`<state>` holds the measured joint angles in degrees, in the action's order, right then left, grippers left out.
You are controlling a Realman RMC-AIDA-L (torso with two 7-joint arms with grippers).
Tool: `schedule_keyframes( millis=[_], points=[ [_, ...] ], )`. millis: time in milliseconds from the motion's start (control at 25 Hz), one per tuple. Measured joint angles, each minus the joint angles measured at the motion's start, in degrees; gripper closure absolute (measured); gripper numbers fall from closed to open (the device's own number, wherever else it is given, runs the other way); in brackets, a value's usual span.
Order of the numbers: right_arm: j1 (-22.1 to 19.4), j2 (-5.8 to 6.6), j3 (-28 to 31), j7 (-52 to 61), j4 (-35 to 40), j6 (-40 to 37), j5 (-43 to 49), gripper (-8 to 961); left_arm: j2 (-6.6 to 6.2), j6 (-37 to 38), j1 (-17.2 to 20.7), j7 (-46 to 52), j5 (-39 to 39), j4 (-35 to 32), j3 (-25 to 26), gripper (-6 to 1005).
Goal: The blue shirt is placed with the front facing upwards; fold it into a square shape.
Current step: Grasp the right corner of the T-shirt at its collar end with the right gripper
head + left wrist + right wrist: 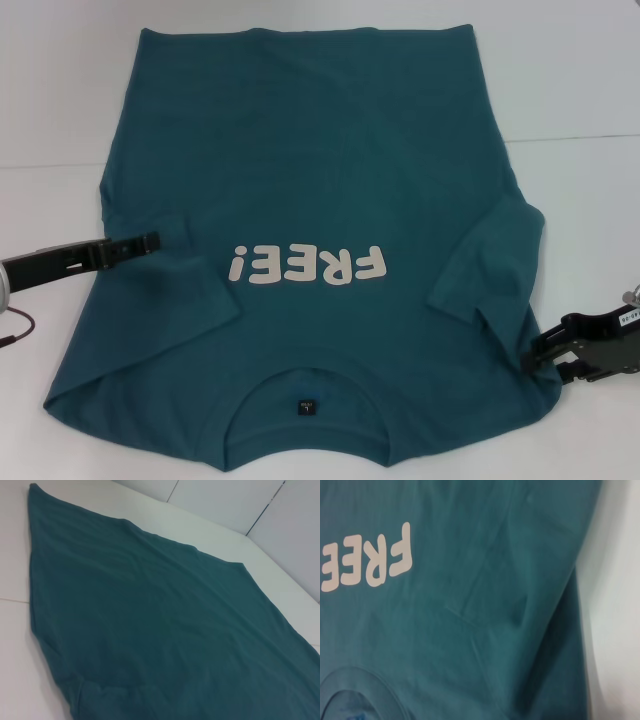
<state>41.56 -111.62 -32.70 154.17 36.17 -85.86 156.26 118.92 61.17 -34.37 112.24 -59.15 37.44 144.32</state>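
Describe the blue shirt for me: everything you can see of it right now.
The blue shirt is dark teal, soft cotton-looking, spread front up on the white table, collar nearest the robot, hem at the far edge. Cream "FREE!" lettering crosses the chest; a small dark label sits inside the neck. Both short sleeves lie folded inward. The left gripper is over its left sleeve, the right gripper at its right shoulder corner.

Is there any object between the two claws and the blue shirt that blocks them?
Nothing visible does. The blue shirt lies flat on the white table. The left claw is over its left sleeve, and the right claw is at its right edge near the collar end.
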Motion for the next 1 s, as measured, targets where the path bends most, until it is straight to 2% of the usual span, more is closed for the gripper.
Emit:
schedule_keyframes(
  millis=[200,1000],
  points=[
    [0.09,0.02,0.00,0.00,-0.67,0.53,0.00,419,-0.01,0.00,0.00,0.00,0.00,0.00,0.00,124],
    [0.10,-0.30,0.00,0.12,-1.98,1.90,-0.10,554,-0.01,-0.09,0.27,-0.09,0.00,0.00,-0.01,123]
  ],
)
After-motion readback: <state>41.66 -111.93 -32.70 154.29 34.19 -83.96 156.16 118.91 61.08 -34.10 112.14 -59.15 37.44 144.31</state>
